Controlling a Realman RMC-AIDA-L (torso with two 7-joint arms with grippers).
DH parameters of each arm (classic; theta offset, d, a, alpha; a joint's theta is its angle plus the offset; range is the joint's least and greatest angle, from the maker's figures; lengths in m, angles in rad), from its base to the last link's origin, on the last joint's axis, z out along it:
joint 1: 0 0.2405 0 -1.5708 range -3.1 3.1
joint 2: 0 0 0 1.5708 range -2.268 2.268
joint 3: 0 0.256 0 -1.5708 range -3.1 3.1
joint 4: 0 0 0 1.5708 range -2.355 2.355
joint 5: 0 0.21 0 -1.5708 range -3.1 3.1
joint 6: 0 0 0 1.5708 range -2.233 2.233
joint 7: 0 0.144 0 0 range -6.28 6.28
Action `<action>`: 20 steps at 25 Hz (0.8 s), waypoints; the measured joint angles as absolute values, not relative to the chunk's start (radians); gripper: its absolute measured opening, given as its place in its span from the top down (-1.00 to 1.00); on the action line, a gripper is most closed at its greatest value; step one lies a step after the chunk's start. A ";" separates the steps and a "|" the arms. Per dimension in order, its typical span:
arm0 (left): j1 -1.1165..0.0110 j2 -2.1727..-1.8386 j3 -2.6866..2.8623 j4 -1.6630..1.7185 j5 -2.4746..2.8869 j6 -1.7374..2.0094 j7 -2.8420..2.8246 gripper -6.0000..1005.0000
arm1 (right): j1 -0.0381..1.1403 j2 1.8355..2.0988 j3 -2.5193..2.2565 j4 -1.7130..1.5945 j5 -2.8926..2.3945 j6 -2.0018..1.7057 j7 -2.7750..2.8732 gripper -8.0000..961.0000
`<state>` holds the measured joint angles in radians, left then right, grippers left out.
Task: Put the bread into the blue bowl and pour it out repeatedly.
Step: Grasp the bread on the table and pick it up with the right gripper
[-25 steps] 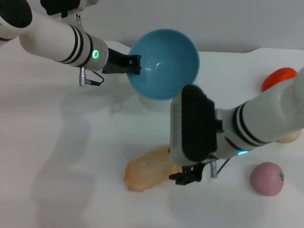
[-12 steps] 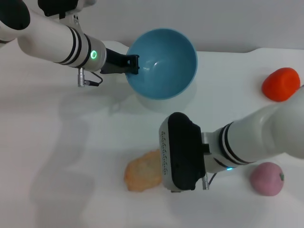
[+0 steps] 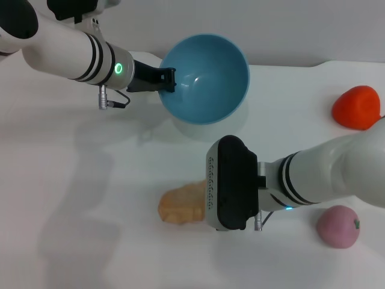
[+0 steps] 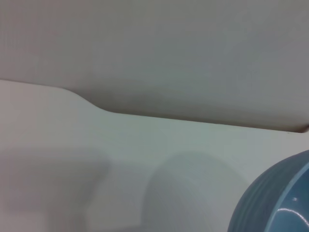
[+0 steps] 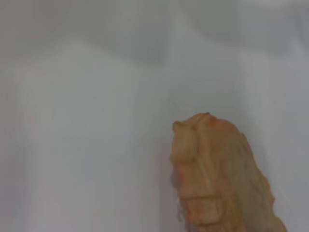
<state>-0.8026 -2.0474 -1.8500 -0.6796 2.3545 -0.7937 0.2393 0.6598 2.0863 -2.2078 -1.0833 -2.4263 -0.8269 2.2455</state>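
Bench [image 3: 72, 198]: white, broad; carries everything listed below except the bowl.

Right arm and right hand [image 3: 207, 201]: the arm reaches in from the right side, and its black wrist housing covers the near end of the bread. The fingers are hidden beneath it, so whether they are spread or clamped on the loaf cannot be told.

Left arm and left hand [image 3: 168, 81]: clenched on the left rim of the blue bowl, holding it off the bench and tilted so the inside faces forward.

Blue bowl [image 3: 207, 78]: empty, glossy inside, held well apart from the bread, toward the back of the bench.

Bread [image 3: 180, 205]: lies on the bench in front of the bowl, its left end sticking out from under the right hand. The right wrist view shows its ridged tan surface close up.

Orange piece [image 3: 356, 107]: far right, back. Pink ball [image 3: 338, 226]: right, near front. Neither belongs to the task.

Risks, as judged:
- A grip near one end could let the long loaf swing or slip out on the lift.
- The bowl is tilted, so a loaf dropped in could slide straight back out.
- The loaf is about as long as the bowl is wide and could catch on the rim.
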 joint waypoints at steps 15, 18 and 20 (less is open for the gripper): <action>-0.802 -2.048 -1.850 -0.680 2.355 -0.791 0.239 0.99 | 0.573 2.084 -2.053 -1.149 -2.405 -0.809 2.251 0.18; -0.801 -2.048 -1.850 -0.680 2.355 -0.791 0.239 0.99 | 0.525 2.080 -1.953 -1.200 -2.321 -0.858 2.249 0.25; -0.801 -2.048 -1.850 -0.680 2.355 -0.792 0.239 0.99 | 0.490 2.079 -1.878 -1.232 -2.260 -0.915 2.237 0.28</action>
<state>-0.8011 -2.0479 -1.8500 -0.6796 2.3547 -0.7915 0.2393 0.4904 2.0788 -1.8780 -1.2319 -2.2598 -0.9153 2.2374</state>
